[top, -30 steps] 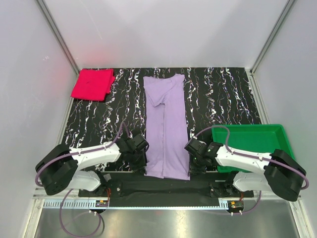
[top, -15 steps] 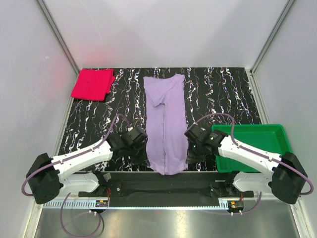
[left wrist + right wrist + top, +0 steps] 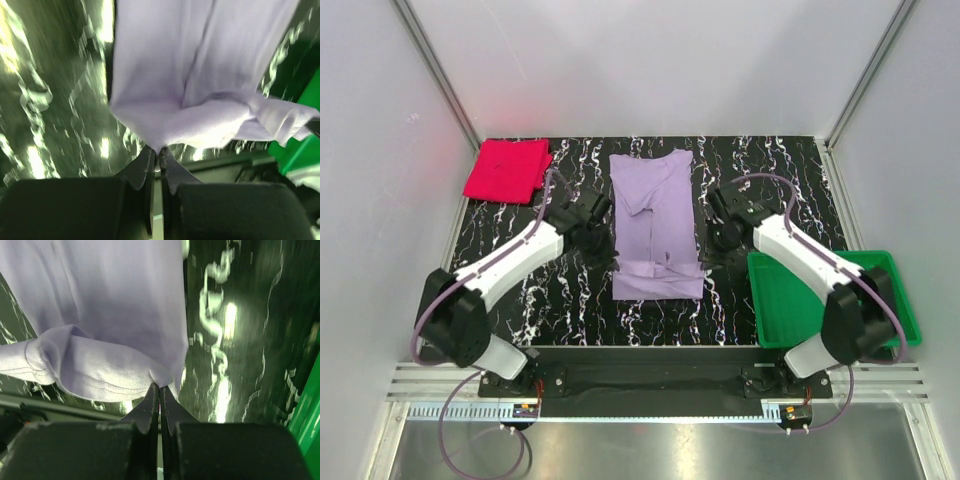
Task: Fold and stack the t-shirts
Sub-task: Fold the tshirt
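Mia: Step in hand?

Tom: Folding the lavender shirt (image 3: pixel 655 200) end over end. From the left: the pink shirt (image 3: pixel 507 170) lies as a folded square, well apart from the left gripper (image 3: pixel 608 256), beyond it and to its outer side. That gripper is clenched on the lavender shirt's hem corner, and in its wrist view the cloth bunches right at the fingertips.

Mia: And the other side?

Tom: The right gripper (image 3: pixel 708 256) is pinched tight on the opposite hem corner. Between the two pairs of fingers the hem lies doubled over the shirt's middle, and the collar end lies flat beyond them. The tray (image 3: pixel 880 275) sits on the outer side of the right fingers, nearer the bases.

Mia: Next move?

Tom: My judgement — carry both corners level toward the collar, lay the hem square, then let go together. Uneven travel would skew the fold. Stacking with the pink shirt is not yet done — I'd expect it after.
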Robot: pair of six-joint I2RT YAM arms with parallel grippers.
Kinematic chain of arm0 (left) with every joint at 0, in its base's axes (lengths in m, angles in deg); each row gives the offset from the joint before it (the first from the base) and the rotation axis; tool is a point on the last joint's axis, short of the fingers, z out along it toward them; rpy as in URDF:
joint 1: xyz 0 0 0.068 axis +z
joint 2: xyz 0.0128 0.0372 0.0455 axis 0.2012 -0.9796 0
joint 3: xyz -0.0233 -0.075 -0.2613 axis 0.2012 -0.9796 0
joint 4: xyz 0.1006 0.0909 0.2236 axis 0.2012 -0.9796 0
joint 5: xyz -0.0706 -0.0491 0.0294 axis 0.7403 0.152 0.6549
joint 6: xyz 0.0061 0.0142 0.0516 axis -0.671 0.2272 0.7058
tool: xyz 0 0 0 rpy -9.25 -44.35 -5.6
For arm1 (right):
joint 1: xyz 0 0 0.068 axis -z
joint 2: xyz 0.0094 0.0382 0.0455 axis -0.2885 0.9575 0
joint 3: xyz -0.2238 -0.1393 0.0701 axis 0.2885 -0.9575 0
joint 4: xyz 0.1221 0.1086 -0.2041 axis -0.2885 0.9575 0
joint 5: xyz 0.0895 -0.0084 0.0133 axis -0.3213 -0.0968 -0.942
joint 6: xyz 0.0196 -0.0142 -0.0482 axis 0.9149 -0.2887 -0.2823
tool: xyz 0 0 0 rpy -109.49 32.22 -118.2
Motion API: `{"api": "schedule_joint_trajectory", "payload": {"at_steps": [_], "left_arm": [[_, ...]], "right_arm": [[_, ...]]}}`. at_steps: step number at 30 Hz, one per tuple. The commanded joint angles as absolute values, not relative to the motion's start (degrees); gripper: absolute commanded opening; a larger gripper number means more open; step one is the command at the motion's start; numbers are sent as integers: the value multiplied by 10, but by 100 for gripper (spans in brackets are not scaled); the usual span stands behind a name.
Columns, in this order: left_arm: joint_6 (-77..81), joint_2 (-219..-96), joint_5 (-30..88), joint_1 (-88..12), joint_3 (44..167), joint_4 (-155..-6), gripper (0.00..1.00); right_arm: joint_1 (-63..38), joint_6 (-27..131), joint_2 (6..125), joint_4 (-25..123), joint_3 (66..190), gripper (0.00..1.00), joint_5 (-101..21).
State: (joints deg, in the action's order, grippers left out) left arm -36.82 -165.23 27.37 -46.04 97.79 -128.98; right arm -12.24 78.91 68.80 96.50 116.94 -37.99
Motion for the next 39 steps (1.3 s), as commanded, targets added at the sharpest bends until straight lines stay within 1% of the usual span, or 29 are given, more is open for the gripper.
{"api": "schedule_joint_trajectory", "payload": {"at_steps": [1,4,6,10,17,24,30,34,35,37,38,39], "left_arm": [[-300,-1711,296,-420,1040,-1285,6],[-272,-1776,315,-400,1092,-1288,4],[-261,-1805,313,-392,1125,-1296,0],[-252,-1846,331,-364,1139,-1275,0],[-236,-1890,347,-342,1197,-1278,0],[-235,-1922,366,-331,1235,-1273,0],[-238,-1948,374,-324,1254,-1267,4],[-233,-1968,370,-316,1259,-1265,11],[-232,-1977,368,-314,1262,-1266,16],[-226,-1986,366,-310,1269,-1263,25],[-223,-1992,363,-309,1275,-1266,28],[-218,-1994,357,-309,1283,-1268,39]], "right_arm": [[-87,716,750,953,1241,0,-396],[-67,692,809,949,1301,0,-416],[-60,671,851,949,1347,0,-430],[-44,651,932,956,1429,0,-468],[-28,639,993,969,1506,0,-493],[-24,634,1021,974,1534,0,-502],[-17,637,1035,973,1545,0,-506],[-10,635,1059,973,1557,0,-508],[-6,632,1064,975,1562,0,-513],[-5,630,1080,983,1579,7,-513],[-4,627,1086,986,1586,9,-506],[-1,625,1092,994,1594,18,-503]]}}
